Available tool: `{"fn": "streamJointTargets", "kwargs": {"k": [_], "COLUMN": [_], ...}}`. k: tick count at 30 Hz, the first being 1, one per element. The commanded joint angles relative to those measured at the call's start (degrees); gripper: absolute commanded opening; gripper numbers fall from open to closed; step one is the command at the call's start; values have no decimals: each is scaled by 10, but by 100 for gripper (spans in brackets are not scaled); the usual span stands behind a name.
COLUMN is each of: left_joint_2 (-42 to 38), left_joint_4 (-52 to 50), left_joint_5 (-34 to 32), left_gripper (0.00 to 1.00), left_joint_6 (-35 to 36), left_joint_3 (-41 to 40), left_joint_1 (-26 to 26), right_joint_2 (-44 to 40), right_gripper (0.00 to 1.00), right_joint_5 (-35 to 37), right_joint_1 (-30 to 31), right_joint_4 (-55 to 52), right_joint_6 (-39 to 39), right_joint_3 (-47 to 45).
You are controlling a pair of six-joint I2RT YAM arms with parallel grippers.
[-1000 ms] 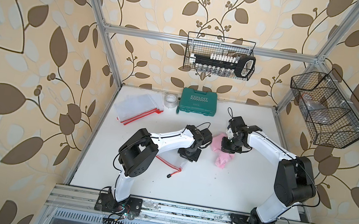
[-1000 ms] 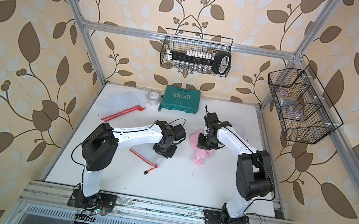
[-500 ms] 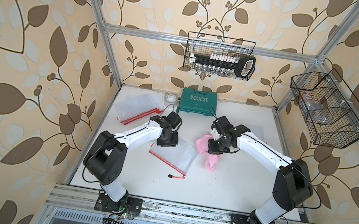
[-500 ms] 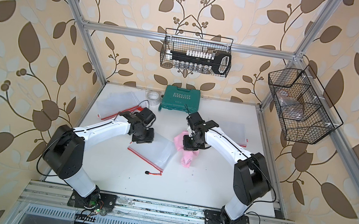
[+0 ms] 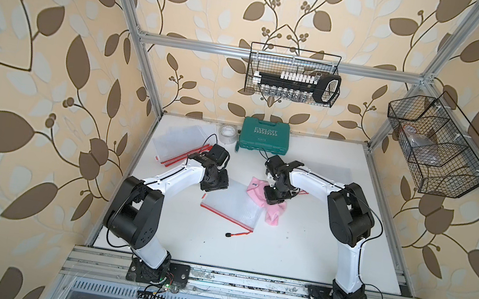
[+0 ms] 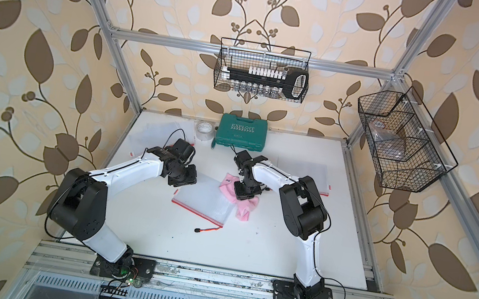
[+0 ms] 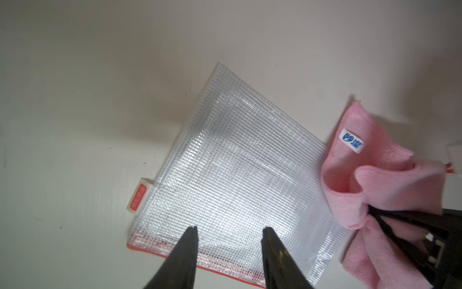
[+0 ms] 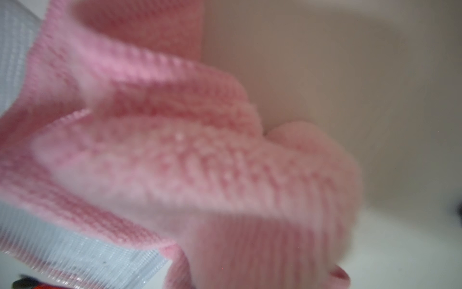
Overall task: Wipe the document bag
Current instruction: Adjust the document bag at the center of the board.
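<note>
Left wrist view is showing two grippers: the left gripper (image 7: 229, 228) is standing open over the one bag (image 7: 235, 162), and the right gripper (image 7: 373, 212) is pinching the one cloth (image 7: 390, 180) at the bag's edge. Both top views are adding the bag's one red cord (image 5: 240, 233), lying near the middle of the table (image 5: 296, 255).

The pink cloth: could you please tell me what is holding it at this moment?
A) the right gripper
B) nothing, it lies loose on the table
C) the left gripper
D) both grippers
A: the right gripper is shut on a fold of the pink cloth, while the left gripper is open, with nothing between its jaws, by the document bag.
</note>
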Motion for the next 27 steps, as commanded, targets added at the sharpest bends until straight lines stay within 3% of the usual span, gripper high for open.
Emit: {"fn": "streamJointTargets", "kwargs": {"k": [1, 8, 13, 21, 27], "left_joint_2": [55, 85, 63, 25, 57], "left_joint_4": [14, 51, 23, -10, -1], "left_joint_5": [0, 42, 30, 2, -3], "left_gripper": [43, 39, 35, 28, 28], "left_joint_6": [20, -1, -26, -92, -95], "left_joint_3": [17, -28, -59, -123, -102], "left_joint_1": [1, -7, -53, -72, -71], "right_joint_2": [29, 16, -17, -73, -6], "right_gripper": [0, 0, 0, 0, 0], "right_joint_5": [128, 159, 138, 7, -153], "right_joint_1": [-3, 6, 9, 35, 87], "right_joint_4": [-27, 32, 20, -82, -67], "right_joint_6": [-48, -146, -131, -44, 1], "right_joint_3": [18, 29, 46, 131, 114]}}
